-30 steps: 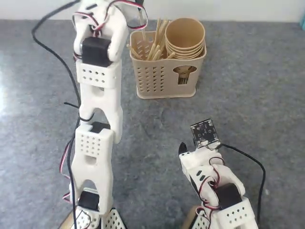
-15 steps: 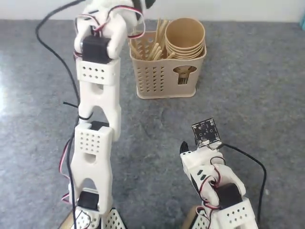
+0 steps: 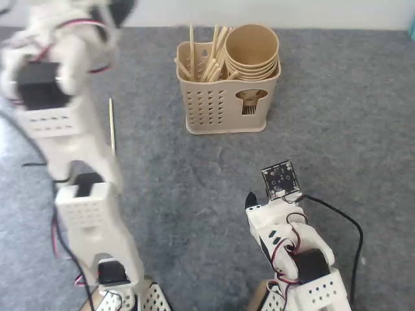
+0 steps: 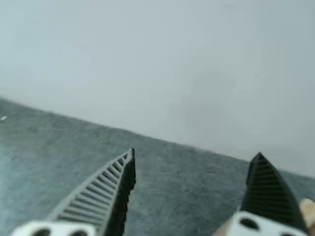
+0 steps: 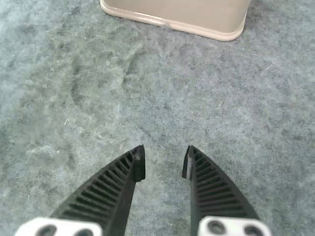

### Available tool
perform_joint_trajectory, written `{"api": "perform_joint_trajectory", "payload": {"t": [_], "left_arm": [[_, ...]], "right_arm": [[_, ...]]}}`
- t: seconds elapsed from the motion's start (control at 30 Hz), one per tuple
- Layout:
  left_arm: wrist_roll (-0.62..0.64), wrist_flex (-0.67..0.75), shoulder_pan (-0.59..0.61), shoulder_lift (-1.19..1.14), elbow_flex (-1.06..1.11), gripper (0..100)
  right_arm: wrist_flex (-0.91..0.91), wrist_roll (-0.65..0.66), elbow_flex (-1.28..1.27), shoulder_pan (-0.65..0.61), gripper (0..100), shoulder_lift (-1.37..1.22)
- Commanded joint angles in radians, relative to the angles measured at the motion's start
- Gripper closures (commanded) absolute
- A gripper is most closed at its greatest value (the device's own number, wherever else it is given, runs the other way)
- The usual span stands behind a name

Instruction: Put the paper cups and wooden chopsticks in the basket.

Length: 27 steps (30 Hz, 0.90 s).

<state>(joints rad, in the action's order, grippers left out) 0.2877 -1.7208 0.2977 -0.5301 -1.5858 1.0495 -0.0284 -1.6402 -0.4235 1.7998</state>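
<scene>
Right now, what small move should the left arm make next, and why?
Probably tip the left claw down toward the loose chopstick on the mat left of the basket. That claw is open, empty and aimed at the wall, while the cups and the other chopsticks already stand in the basket.

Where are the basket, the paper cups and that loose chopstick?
basket (image 3: 217,103), high view, perforated front wall.
paper cups (image 3: 251,44), high view, inside of top cup.
loose chopstick (image 3: 111,124), high view, middle of the stick.
</scene>
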Motion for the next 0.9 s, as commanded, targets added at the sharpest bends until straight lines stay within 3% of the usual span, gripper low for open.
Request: {"api": "perform_joint_trajectory", "payload": {"t": [0.0,0.13,0.37,0.67,0.87], "left_arm": [[0.011,-0.043,0.107,0.098,0.133,68],[-0.012,-0.041,0.149,0.276,0.437,68],[-0.052,0.014,0.094,0.672,1.053,68],[-0.058,0.420,0.143,0.899,1.790,68],[-0.058,0.663,0.149,0.933,2.083,68]], "right_arm": [[0.079,-0.011,0.110,0.005,85.8,0.015],[0.091,-0.040,0.121,0.005,85.7,0.013],[0.096,-0.044,0.130,0.008,85.8,0.012],[0.087,-0.080,0.244,0.050,85.8,-0.209],[0.005,-0.129,0.348,0.074,85.8,-0.536]]}}
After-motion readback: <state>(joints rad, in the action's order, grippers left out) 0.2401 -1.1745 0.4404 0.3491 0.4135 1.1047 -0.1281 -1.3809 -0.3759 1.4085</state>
